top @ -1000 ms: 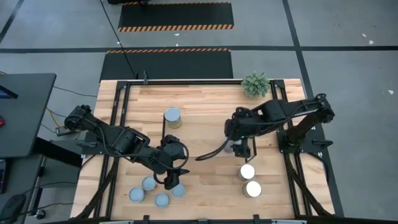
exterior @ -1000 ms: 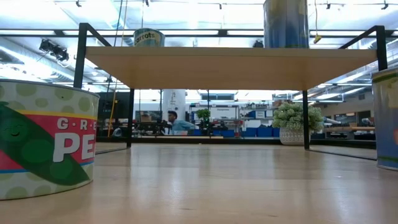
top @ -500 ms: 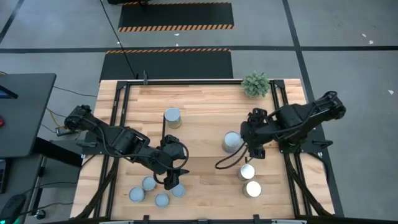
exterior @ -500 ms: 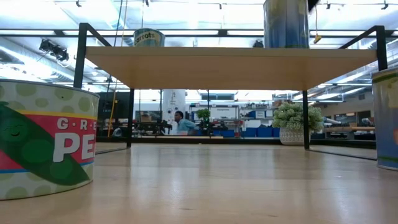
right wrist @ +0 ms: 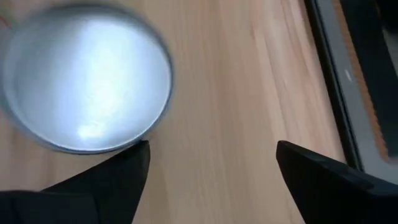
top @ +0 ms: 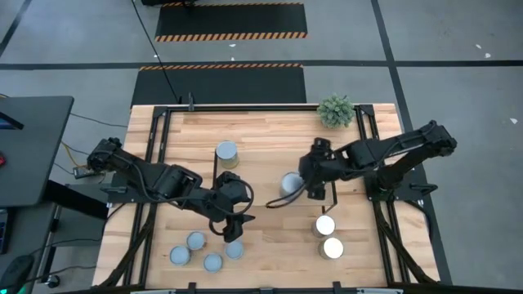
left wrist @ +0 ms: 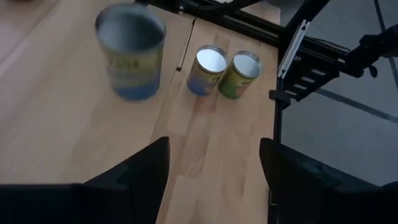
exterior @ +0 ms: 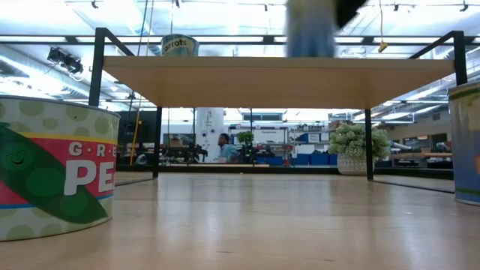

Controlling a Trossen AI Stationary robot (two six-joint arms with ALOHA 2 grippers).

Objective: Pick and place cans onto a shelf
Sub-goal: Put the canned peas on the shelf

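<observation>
Upright can [top: 290, 184] just beside right tool [top: 313, 189]
We see its fingers spread, empty; left tool [top: 231, 219] open, farther off.

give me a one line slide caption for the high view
Top-down view: two cans on the shelf, right gripper open beside one, left gripper open above four small cans.

Robot lab: hazard-striped floor mats [top: 230, 21], open workbenches [exterior: 300, 159]
</observation>
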